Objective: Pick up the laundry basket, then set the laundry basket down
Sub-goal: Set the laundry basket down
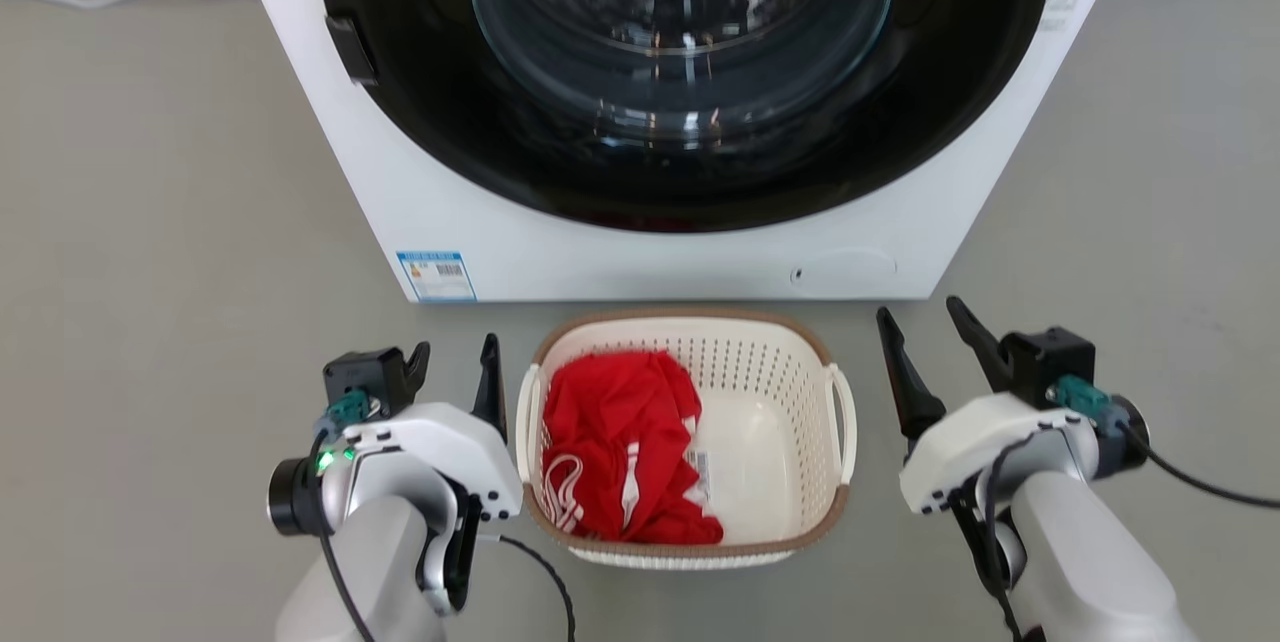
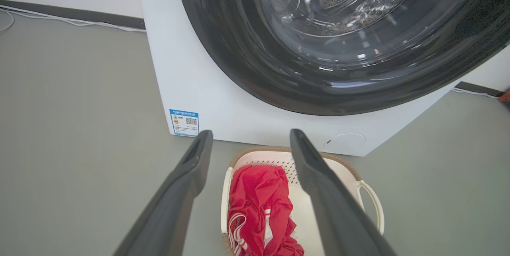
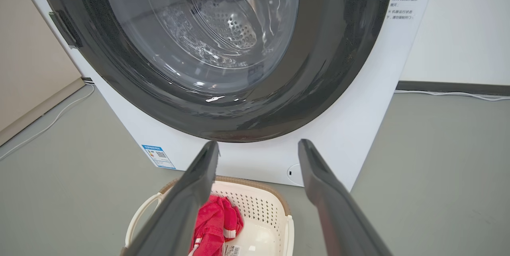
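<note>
The laundry basket (image 1: 770, 362) sits before the washing machine (image 1: 600, 252), garment (image 1: 620, 422) inside.

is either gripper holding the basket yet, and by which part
Nothing is held. The left gripper and right gripper sit on either side of the laundry basket, jaws open, neither closed on any part of it.

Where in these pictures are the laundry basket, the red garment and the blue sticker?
laundry basket (image 1: 745, 362), head view, perforated far wall.
red garment (image 1: 610, 422), head view, middle of the crumpled cloth.
blue sticker (image 1: 436, 275), head view, centre of the label.
</note>
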Robot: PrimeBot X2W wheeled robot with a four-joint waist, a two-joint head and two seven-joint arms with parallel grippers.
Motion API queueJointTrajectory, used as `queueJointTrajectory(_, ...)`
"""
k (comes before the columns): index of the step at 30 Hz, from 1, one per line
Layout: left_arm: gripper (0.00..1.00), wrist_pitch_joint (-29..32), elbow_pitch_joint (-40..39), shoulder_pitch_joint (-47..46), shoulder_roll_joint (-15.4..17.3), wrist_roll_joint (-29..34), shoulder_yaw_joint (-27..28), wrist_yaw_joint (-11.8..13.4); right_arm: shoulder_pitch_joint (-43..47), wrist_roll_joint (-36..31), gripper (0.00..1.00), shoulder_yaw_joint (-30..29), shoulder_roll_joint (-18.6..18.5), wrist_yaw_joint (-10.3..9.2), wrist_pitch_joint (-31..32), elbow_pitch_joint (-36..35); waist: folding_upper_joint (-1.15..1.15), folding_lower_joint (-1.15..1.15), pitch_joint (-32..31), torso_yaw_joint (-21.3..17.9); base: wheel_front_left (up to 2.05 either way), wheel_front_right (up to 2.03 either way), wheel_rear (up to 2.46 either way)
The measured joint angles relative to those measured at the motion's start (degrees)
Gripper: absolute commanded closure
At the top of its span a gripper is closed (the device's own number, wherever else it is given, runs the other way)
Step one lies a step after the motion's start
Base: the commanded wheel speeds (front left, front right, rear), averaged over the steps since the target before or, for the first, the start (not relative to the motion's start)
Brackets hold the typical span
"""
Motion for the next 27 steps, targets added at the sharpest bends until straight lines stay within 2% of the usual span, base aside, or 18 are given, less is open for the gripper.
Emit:
queueJointTrajectory(18,0.00,0.00,-9.21,11.98,-0.18,5.72,7.68,-0.51,9.48,-3.37,0.00,-3.33,0.26,0.00,0.00,-6.56,0.00,0.00,-8.13,0.06,0.00,0.00,0.00)
queueJointTrajectory(27,0.00,0.00,-13.06,16.21,-0.26,7.25,10.49,-0.53,12.55,-3.87,0.00,-4.15,0.32,0.00,0.00,-8.17,0.00,0.00,-10.06,-0.03,0.00,0.00,0.00)
